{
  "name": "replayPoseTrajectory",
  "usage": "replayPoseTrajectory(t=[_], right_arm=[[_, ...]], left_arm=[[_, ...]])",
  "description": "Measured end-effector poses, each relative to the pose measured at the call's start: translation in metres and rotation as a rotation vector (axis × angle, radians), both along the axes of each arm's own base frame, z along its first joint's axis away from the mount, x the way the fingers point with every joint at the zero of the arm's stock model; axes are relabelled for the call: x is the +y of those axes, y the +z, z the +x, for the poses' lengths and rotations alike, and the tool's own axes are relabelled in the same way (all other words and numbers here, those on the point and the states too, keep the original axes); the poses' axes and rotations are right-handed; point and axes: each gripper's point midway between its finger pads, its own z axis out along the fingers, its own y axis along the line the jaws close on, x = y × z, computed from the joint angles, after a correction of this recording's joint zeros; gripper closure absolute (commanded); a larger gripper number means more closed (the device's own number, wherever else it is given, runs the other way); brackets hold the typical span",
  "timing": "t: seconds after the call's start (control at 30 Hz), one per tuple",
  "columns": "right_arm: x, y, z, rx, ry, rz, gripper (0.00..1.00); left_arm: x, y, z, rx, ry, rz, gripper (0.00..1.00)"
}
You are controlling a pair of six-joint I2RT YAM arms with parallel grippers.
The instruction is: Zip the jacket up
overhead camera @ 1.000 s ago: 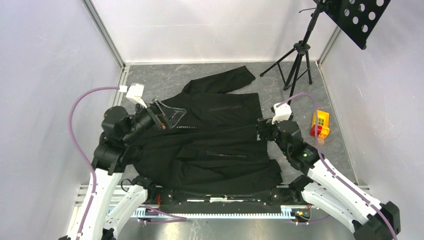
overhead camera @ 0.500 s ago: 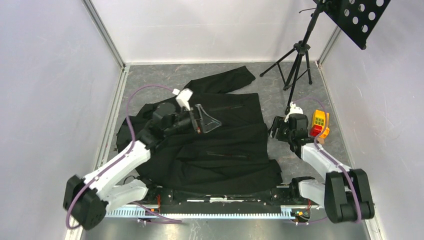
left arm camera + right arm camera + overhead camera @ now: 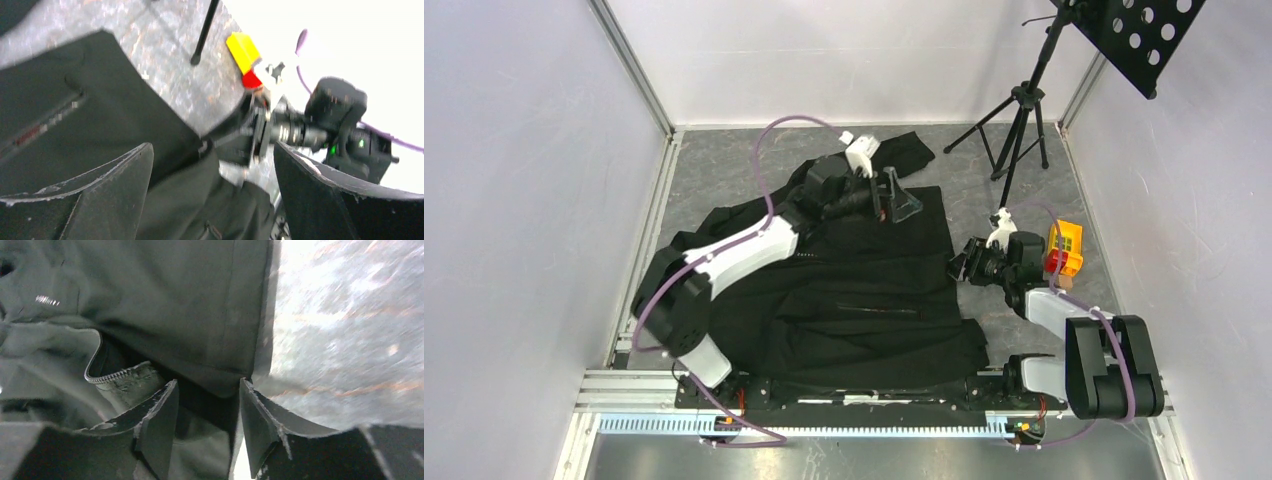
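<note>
Sprawling jacket (image 3: 864, 300): black, flat, front flaps overlapping, zipper teeth exposed.
Left gripper (image 3: 899, 203): jaws wide apart, over far edge.
Right gripper (image 3: 209, 382): narrowed at right edge; grip unclear.

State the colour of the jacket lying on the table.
The jacket is black, shown best in the top external view.

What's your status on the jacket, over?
Left pincer open above the jacket, far side. Right pincer part open at its right edge, no grip seen. Jacket flat, front zip undone. Yellow-red block sits off jacket.
</note>
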Motion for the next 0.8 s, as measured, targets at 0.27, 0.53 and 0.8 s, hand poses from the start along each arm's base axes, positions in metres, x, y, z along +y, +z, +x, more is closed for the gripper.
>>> replayPoseTrajectory(t=[0.27,0.53,0.8], right_arm=[[0.021,-0.006,-0.062,0.024,0.098,0.118,0.23],[0.012,-0.011,-0.060,0.000,0.092,0.045,0.33],[0.007,-0.015,-0.054,0.016,0.061,0.030,0.39]], left_arm=[[-0.049,0.011,0.048,-0.121,-0.076,-0.017,0.08],[-0.067,-0.071,0.042,-0.027,-0.205,0.038,0.14],[-0.062,-0.099,0.035,-0.011,-0.224,0.074,0.15]])
